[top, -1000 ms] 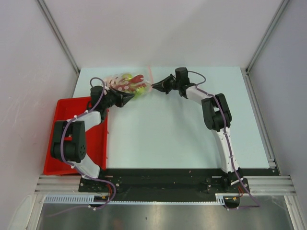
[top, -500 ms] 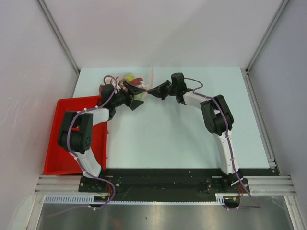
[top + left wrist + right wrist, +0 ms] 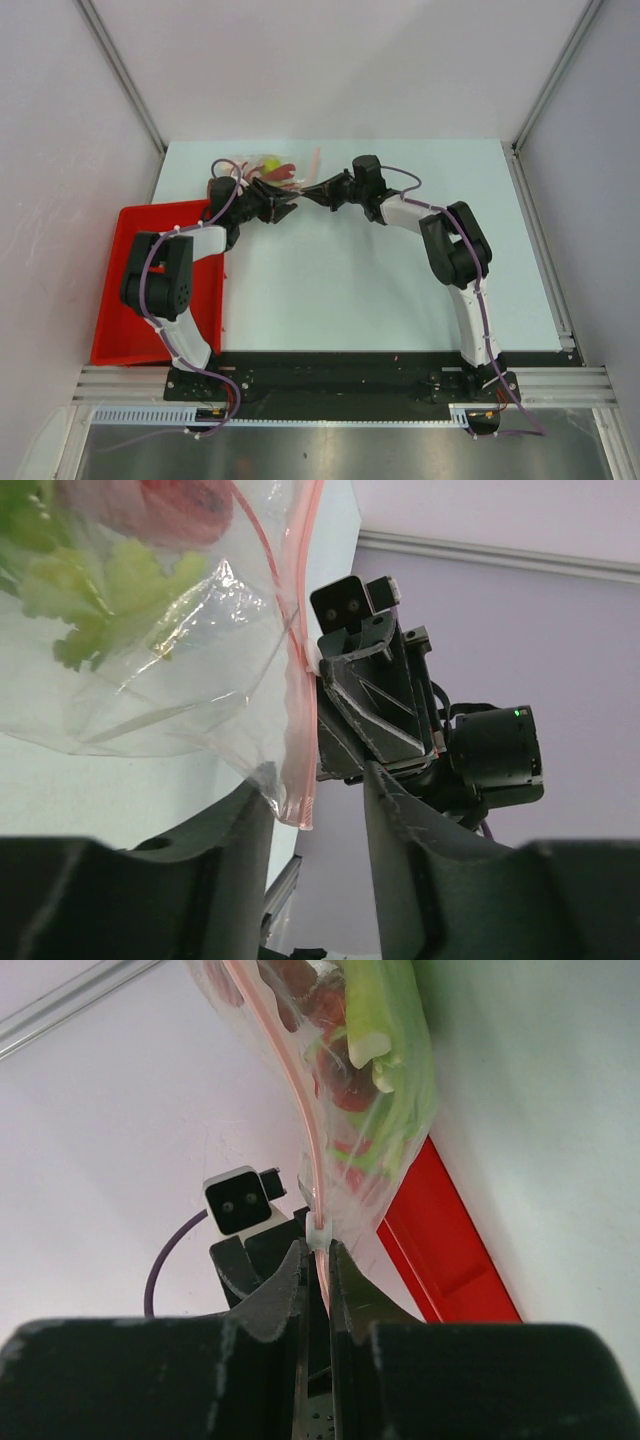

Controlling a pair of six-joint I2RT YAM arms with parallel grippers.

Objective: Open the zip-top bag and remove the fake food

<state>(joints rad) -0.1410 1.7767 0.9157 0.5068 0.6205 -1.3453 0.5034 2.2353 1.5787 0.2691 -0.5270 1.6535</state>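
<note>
Pink zip strip (image 3: pixel 292 700): it runs down the mouth of the zip-top bag (image 3: pixel 170 690). We see no gap along it in either wrist view, so we judge the mouth not yet open.
Bag's place: upper left of the table (image 3: pixel 400 280) in the top view, between the two grippers and just beyond the far corner of the red tray (image 3: pixel 125 300). We cannot tell whether it rests on the table or hangs clear.
Right gripper (image 3: pixel 316 1252): the fingers are pressed nearly together, pinching the zip's pale slider. It sits right at the tips.
Left gripper (image 3: pixel 318 785): the fingers are spread, with the strip's lower end and the bag's corner hanging between them. The corner brushes one finger, but nothing is clamped.
Fake food: all inside the bag. The left wrist view shows green leaves (image 3: pixel 110 590) and a red piece at the upper edge, which we take for the red lobster (image 3: pixel 170 505). The right wrist view shows the pale stalk vegetable (image 3: pixel 385 1020).
Step in hand: getting a hold on both the slider and the strip's end — so far only one gripper has it.
Next move calls for: the left fingers to close on the strip's end, close beside the right's pinch, then the right to pull the slider along the strip. Catching both lips together would steady the bag while the slider opens it.
</note>
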